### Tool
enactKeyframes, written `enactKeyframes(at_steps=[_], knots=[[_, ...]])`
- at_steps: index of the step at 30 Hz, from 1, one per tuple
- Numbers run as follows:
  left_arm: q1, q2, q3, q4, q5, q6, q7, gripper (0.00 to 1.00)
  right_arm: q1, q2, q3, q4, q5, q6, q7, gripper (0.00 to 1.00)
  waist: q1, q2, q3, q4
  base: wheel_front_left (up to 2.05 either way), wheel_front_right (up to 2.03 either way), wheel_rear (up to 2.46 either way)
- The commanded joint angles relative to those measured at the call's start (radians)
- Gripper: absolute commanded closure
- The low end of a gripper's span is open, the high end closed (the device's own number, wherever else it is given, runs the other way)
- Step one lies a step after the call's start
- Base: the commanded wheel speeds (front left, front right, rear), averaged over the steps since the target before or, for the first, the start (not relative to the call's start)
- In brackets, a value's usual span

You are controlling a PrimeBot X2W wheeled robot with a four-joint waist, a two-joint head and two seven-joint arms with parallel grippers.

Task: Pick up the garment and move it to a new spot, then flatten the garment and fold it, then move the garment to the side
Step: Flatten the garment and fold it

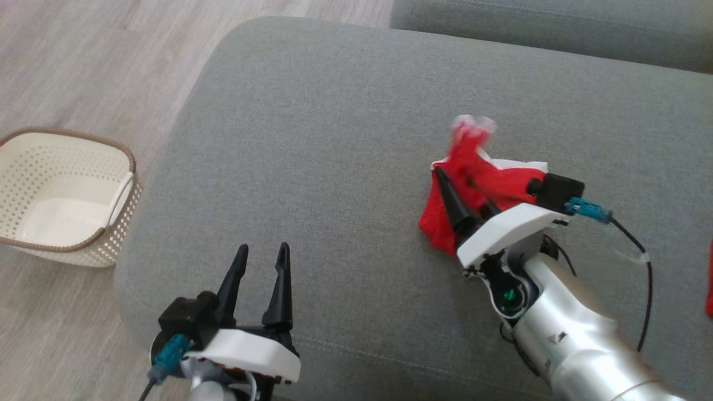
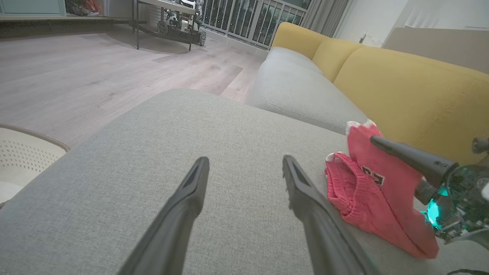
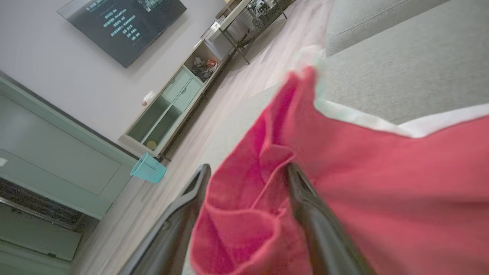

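The garment [image 1: 496,181] is a red knit piece with white trim, bunched on the grey sofa seat [image 1: 334,139] at the right. Its top tip is blurred. My right gripper [image 1: 454,177] is pushed into it with the jaws spread wide, open, and red cloth hangs loosely between and over the fingers [image 3: 305,214]. The garment [image 3: 382,172] covers much of the right wrist view. From the left wrist, the garment [image 2: 366,191] lies at the right with a right finger [image 2: 412,157] across it. My left gripper [image 1: 263,248] is open and empty near the seat's front edge, well left of the garment.
A cream perforated basket [image 1: 128,159] stands on the wooden floor left of the seat. A yellow backrest [image 2: 401,88] runs behind the cushion. Something red [image 1: 710,278] shows at the right edge. The seat between the two grippers is bare fabric.
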Motion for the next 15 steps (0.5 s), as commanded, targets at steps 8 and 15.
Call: enactKeyframes(at_steps=[8,15], knots=[[-0.031,0.001,0.025,-0.033,-0.003,0.003,-0.012,0.0,-0.03,0.014,0.089,-0.007,-0.012,0.0,0.002,0.0,0.0,0.0,0.014,0.013,0.0,0.0,0.0],[-0.042,0.001,0.028,-0.03,-0.007,0.003,-0.012,0.0,-0.049,0.014,0.147,0.065,0.02,0.0,0.027,0.0,0.0,0.0,0.029,0.011,0.0,0.0,0.0]])
